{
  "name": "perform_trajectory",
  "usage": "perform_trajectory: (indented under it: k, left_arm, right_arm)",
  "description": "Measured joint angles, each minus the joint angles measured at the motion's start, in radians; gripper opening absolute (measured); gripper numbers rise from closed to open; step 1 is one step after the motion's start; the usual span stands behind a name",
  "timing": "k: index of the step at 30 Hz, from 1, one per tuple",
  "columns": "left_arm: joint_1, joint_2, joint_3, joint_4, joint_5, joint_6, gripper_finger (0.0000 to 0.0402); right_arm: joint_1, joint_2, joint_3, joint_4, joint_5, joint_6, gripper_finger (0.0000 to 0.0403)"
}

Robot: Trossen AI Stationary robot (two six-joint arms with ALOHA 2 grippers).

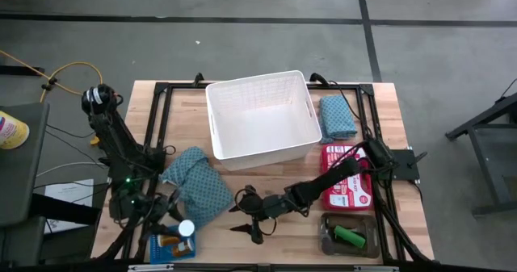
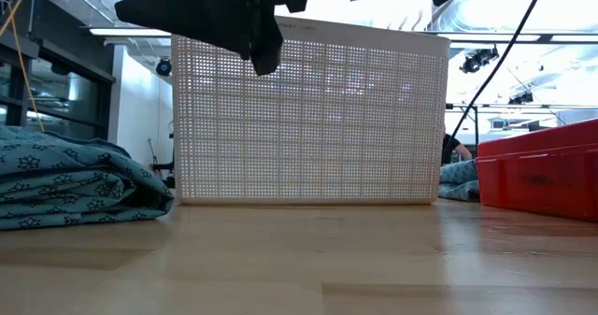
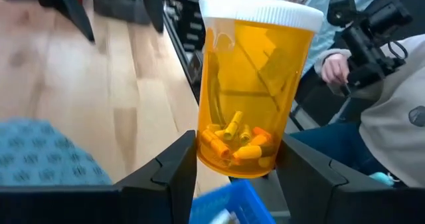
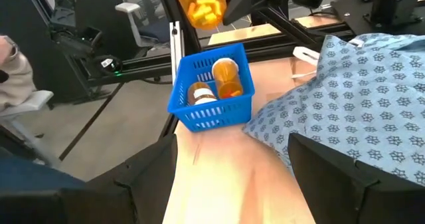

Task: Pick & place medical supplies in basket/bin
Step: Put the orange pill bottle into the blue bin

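My left gripper is shut on an orange pill bottle with a white cap, above the small blue mesh tray. That tray holds two more orange bottles. My right gripper hangs open over bare table between the teal patterned cloth and the grey tray, its fingers pointing toward the blue tray. The grey tray holds a green oblong piece. A second teal cloth lies right of the white lattice basket. My left gripper pinches the pill bottle between its two fingers at the bottom end, opposite the white cap. One finger and the other stand on either side of the base. The bottle is lifted clear, above the blue tray.
A red box sits between the second cloth and the grey tray. The white basket stands at the table's far middle. Bare wood lies near the table's near edge, around my right gripper. A person's hand shows beyond the table.
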Motion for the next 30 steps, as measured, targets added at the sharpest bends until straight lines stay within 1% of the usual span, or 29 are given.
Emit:
perform_trajectory:
  k: [3,12,25,30]
  left_arm:
    - [-0.028,0.0,0.0,-0.024,-0.001,-0.047,0.0168]
    - [-0.067,0.0,0.0,-0.048,-0.002,-0.069,0.0168]
    - [-0.071,0.0,0.0,-0.067,0.003,-0.072,0.0168]
    - [-0.071,0.0,0.0,-0.086,0.066,-0.071,0.0168]
  right_arm:
    - [0.002,0.0,0.0,0.001,0.002,0.001,0.0274]
    - [-0.004,0.0,0.0,0.002,0.002,0.001,0.0274]
    - [-0.005,0.0,0.0,0.002,0.002,0.001,0.0274]
    - [-0.005,0.0,0.0,0.002,0.002,0.001,0.0274]
